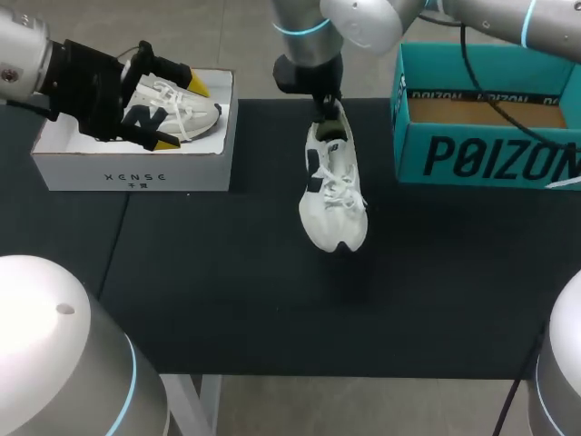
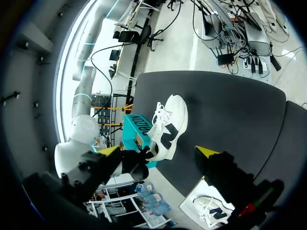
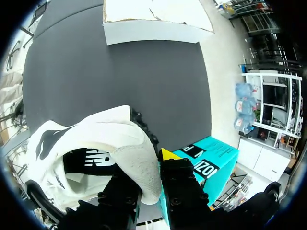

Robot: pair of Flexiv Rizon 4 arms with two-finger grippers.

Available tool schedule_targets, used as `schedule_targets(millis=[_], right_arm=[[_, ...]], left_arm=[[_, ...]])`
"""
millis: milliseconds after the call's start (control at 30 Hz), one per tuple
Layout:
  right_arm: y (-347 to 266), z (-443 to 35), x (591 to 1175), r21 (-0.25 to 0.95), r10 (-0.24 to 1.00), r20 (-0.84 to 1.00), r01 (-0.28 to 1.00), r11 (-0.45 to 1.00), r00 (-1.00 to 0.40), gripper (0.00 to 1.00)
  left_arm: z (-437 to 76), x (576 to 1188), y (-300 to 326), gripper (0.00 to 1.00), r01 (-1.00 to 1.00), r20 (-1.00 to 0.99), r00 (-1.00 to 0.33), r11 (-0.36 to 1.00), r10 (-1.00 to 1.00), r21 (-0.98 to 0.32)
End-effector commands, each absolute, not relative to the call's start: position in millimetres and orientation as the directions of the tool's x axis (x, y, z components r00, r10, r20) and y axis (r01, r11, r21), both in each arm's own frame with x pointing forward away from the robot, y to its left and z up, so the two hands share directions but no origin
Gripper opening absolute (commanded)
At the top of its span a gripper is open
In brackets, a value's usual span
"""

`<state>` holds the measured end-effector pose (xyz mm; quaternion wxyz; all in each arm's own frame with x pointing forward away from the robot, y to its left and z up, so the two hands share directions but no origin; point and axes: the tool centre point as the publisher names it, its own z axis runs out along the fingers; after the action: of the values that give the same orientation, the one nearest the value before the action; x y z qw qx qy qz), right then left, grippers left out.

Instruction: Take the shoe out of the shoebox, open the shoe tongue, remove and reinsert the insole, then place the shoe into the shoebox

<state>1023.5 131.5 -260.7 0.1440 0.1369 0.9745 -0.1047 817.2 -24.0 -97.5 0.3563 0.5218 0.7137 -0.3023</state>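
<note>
Since the shoe (image 1: 334, 195) hangs out over the black table (image 1: 227, 300), just left of the teal shoebox (image 1: 490, 150), we judge the take-out step done. Well left of the teal shoebox sits a white box (image 1: 136, 168) holding a second shoe (image 1: 204, 116). Our right gripper (image 1: 324, 111) pinches the shoe's heel from both sides. Our left gripper (image 1: 182, 111) hangs spread wide, far left of the teal shoebox. The insole (image 3: 88, 160) looks seated, so we reckon only the return remains.
</note>
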Motion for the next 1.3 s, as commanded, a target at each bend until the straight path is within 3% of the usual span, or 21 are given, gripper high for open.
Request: schedule_targets(millis=[33,567,900,1100,1300], right_arm=[[118.1,-220.8,1000.5,-0.155,0.219,-0.301,0.274,0.949,-0.928,0.0],[118.1,-220.8,1000.5,-0.155,0.219,-0.301,0.274,0.949,-0.928,0.0],[42.8,-160.9,1042.4,-0.171,0.542,-0.263,0.591,0.788,-0.798,0.0],[-20.5,-149.1,1066.7,-0.185,0.767,-0.274,0.814,0.551,-0.581,0.0],[-77.2,-145.3,1068.7,-0.162,0.88,-0.283,0.924,0.347,-0.38,0.0]], left_arm=[[-97.7,817.1,-24.4,1.0,0.96,-0.823,-0.201,0.274,0.532,-0.058],[-97.7,817.1,-24.4,1.0,0.96,-0.823,-0.201,0.274,0.532,-0.058],[-97.7,817.1,-24.4,1.0,0.96,-0.823,-0.201,0.274,0.532,-0.058],[-97.7,817.1,-24.4,1.0,0.96,-0.823,-0.201,0.274,0.532,-0.058],[-97.7,817.1,-24.4,1.0,0.96,-0.823,-0.201,0.274,0.532,-0.058]])
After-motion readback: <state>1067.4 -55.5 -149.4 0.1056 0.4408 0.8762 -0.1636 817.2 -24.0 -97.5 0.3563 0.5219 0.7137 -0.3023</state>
